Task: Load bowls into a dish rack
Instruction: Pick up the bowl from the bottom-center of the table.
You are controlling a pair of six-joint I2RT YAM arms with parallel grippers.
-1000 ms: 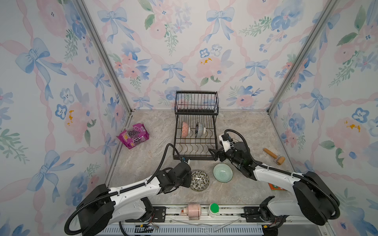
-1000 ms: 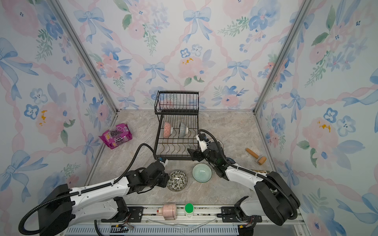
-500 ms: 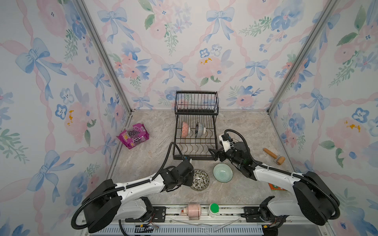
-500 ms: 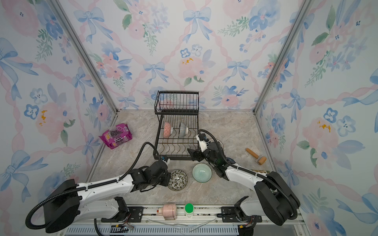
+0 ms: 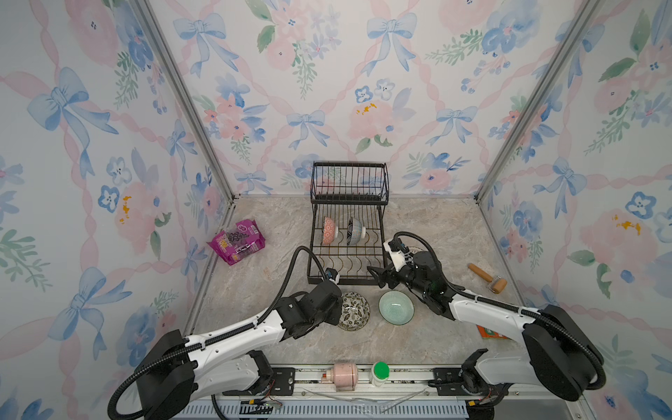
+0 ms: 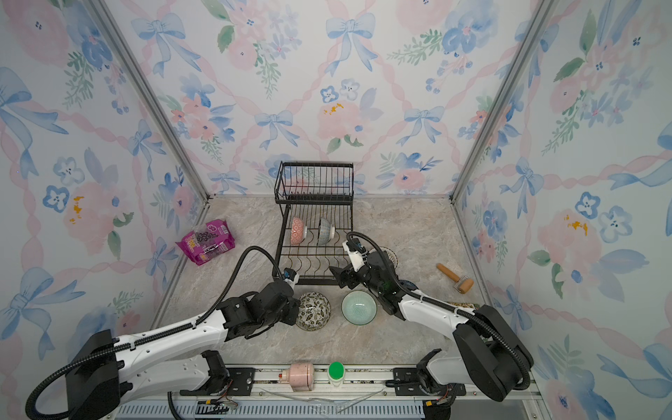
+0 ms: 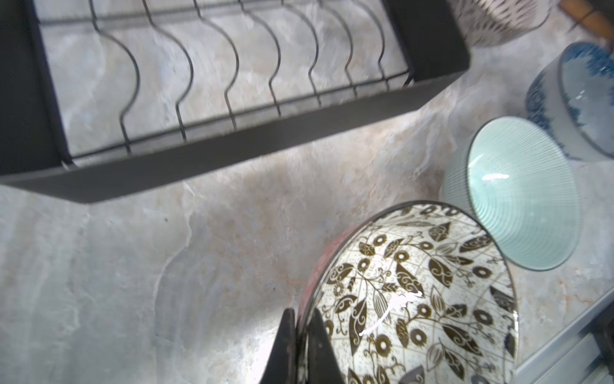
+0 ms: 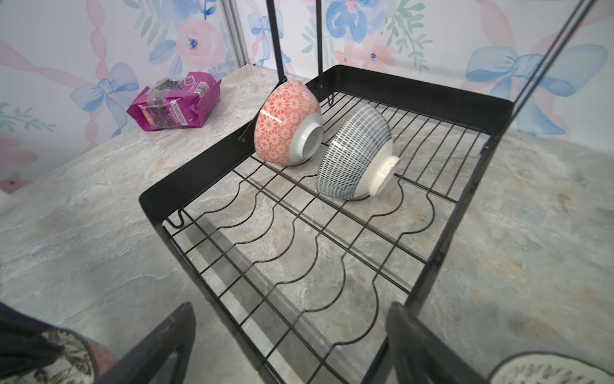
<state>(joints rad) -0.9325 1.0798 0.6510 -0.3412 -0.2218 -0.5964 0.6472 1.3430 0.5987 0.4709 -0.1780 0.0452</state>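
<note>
No wording reads clearly anywhere. The purple bag (image 5: 236, 242) left of the dish rack (image 5: 347, 251) carries white print and a pale label, all too small and blurred to make out.

The near wavy slots of the dish rack (image 5: 345, 281) lie bare, open from above behind a low rim. Farther back, a pink bowl (image 5: 329, 230) and a lattice bowl (image 5: 356, 231) sit under the overhanging basket tier (image 5: 350, 199). A floral bowl (image 5: 353, 311) and a mint bowl (image 5: 396, 307) crowd the table (image 5: 254, 291) before the rim.
</note>
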